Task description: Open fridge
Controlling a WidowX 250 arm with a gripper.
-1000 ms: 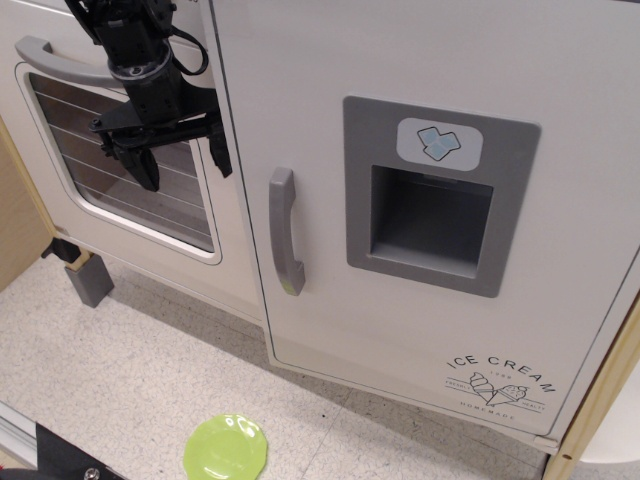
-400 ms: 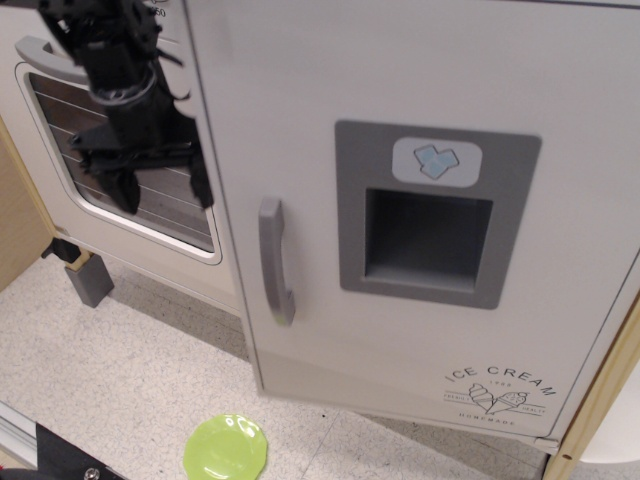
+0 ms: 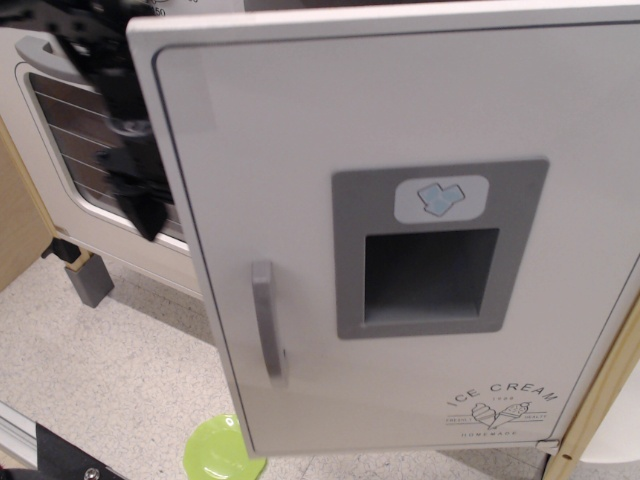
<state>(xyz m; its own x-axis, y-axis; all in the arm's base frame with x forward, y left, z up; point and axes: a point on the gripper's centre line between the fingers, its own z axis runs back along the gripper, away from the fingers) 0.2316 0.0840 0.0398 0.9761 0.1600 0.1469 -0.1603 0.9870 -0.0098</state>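
Note:
The white fridge door (image 3: 300, 140) stands swung out toward the camera, hinged at its right side. It carries a vertical grey handle (image 3: 264, 320), a grey recessed dispenser panel (image 3: 430, 275), a blue ice-cube sticker (image 3: 440, 198) and the "ICE CREAM" print (image 3: 498, 400). My black gripper (image 3: 166, 220) is at the door's left edge, in front of the oven window. One finger (image 3: 143, 205) shows just left of the edge. The other finger is hidden behind the door.
The white oven door (image 3: 100, 245) with its window and horizontal grey handle (image 3: 35, 50) is at the left. A green plate (image 3: 215, 452) lies on the speckled floor under the fridge door's corner. A grey block (image 3: 90, 282) stands by a wooden side panel (image 3: 18, 220).
The fridge door has swung out further; its free left edge moved left and toward the camera. The gripper moved toward the camera with it and is now partly hidden behind the edge.

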